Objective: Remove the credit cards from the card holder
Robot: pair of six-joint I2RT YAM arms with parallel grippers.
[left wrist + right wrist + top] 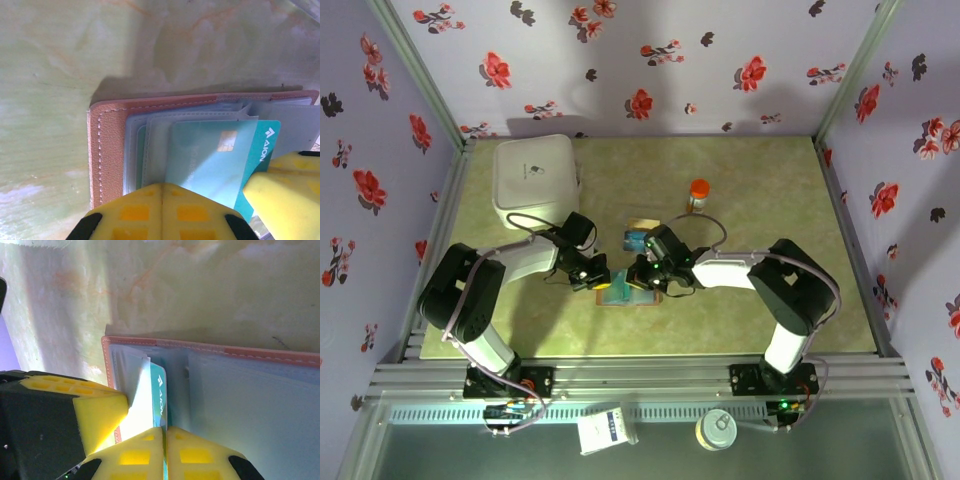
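Top camera: the card holder (620, 298) lies open on the green table (770, 220), a touch toward 6 o'clock from the middle, and both arms meet over it. My left jaws come in from 9 o'clock and my right jaws from 3 o'clock, tips just beside each other above the holder.

Left wrist camera: the left jaws are together, yellow pads (135, 212) meeting with no gap over the near edge of the card holder (106, 150). I can't tell whether they pinch a sleeve or merely press on it. The brown stitched cover is at 9 o'clock and the blue-grey sleeves fan toward 3 o'clock. A teal card (212, 155) with a gold chip pokes out of one sleeve, tilted. One right pad (285, 195) covers its corner at 4 o'clock.

Right wrist camera: the right jaws are still closing, pads (195, 455) almost touching, and the edge of the teal card (159, 395) runs straight into the seam between them. The card is part way out, the rest under a sleeve of the card holder (250, 405). A left pad (97, 412) touches the sleeve's lip at 9 o'clock of the card.

Elsewhere on the table there's a white box (535, 178) at 10 o'clock and an orange-capped bottle (698, 195) at 1 o'clock. A small flat teal item (642, 238) lies near the holder at its 12 o'clock.
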